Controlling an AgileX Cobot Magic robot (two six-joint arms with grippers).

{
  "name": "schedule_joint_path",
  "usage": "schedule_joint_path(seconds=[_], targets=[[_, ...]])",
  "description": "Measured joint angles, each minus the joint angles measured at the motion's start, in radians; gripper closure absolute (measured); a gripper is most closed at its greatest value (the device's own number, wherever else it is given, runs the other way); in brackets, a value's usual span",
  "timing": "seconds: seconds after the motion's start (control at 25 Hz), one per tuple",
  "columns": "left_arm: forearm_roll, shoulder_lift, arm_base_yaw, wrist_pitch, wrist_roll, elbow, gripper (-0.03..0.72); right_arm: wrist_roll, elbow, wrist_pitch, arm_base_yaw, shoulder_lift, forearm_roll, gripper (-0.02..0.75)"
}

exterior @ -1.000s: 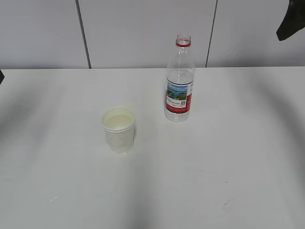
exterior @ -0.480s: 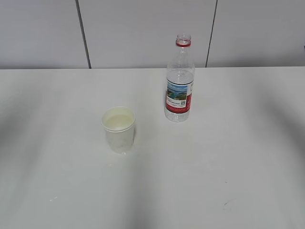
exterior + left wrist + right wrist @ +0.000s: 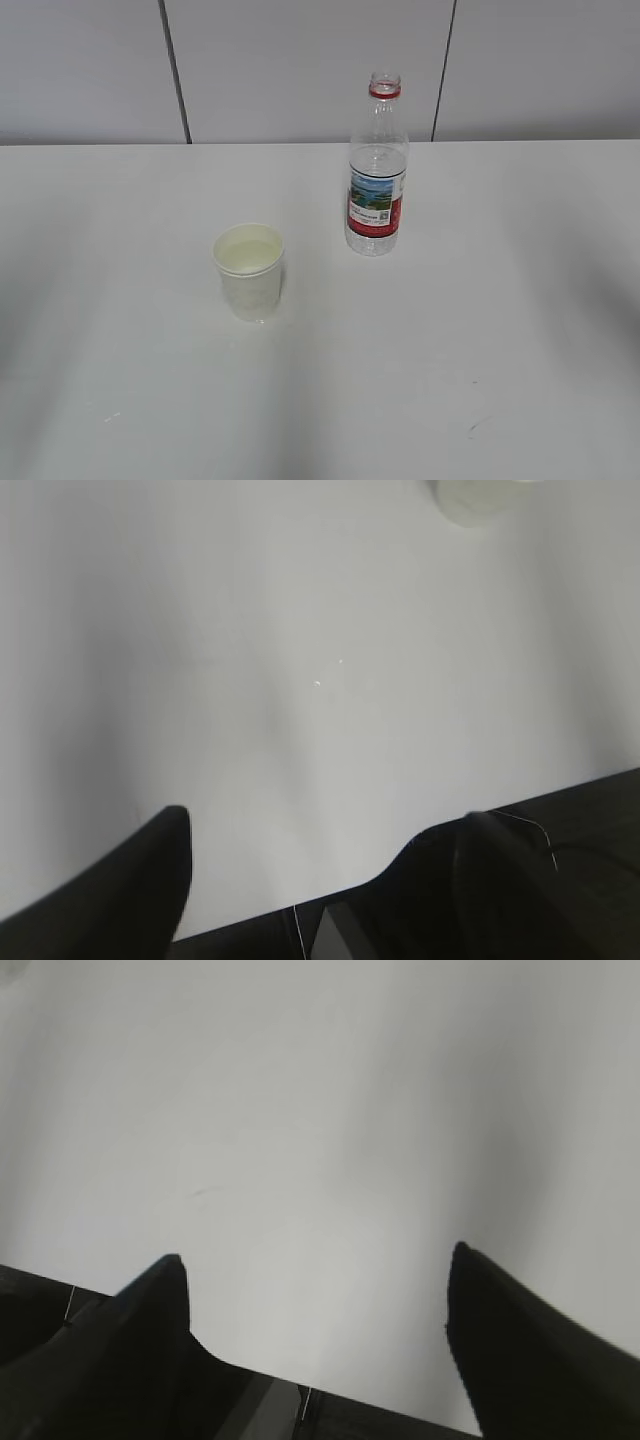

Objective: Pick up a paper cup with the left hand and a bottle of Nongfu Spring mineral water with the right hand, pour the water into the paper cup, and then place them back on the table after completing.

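Observation:
A white paper cup (image 3: 249,270) stands upright on the white table (image 3: 450,330), left of middle, with clear water in it. A clear Nongfu Spring bottle (image 3: 377,165) with a red and picture label stands upright behind and right of it, uncapped. Neither arm shows in the exterior view. In the left wrist view my left gripper (image 3: 325,825) is open and empty over bare table, with the cup's base (image 3: 480,498) at the top edge. In the right wrist view my right gripper (image 3: 315,1260) is open and empty over bare table.
A grey panelled wall (image 3: 300,70) with dark seams runs behind the table's far edge. The table's near edge (image 3: 250,915) shows at the bottom of both wrist views. A few small dark specks (image 3: 478,426) mark the tabletop.
The dark arm part at the top right corner of the exterior view has left the picture. The dark bit at the left edge is also gone. Cup and bottle have not moved.

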Motion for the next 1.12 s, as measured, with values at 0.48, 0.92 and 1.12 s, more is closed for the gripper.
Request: schedule_joint_path(seconds=[0.48, 0.92, 1.12], targets=[[-0.015, -0.406, 0.0, 0.031, -0.012, 0.152, 0.188, 0.02, 0.264, 0.005, 0.0, -0.358, -0.096, 0.146], [-0.032, -0.551, 0.0, 0.069, -0.072, 0.203, 0.188, 0.026, 0.573, -0.03, 0.0, -0.584, -0.081, 0.146], [-0.038, -0.6, 0.0, 0.065, -0.074, 0.245, 0.188, 0.032, 0.586, -0.058, 0.0, -0.704, -0.066, 0.146]])
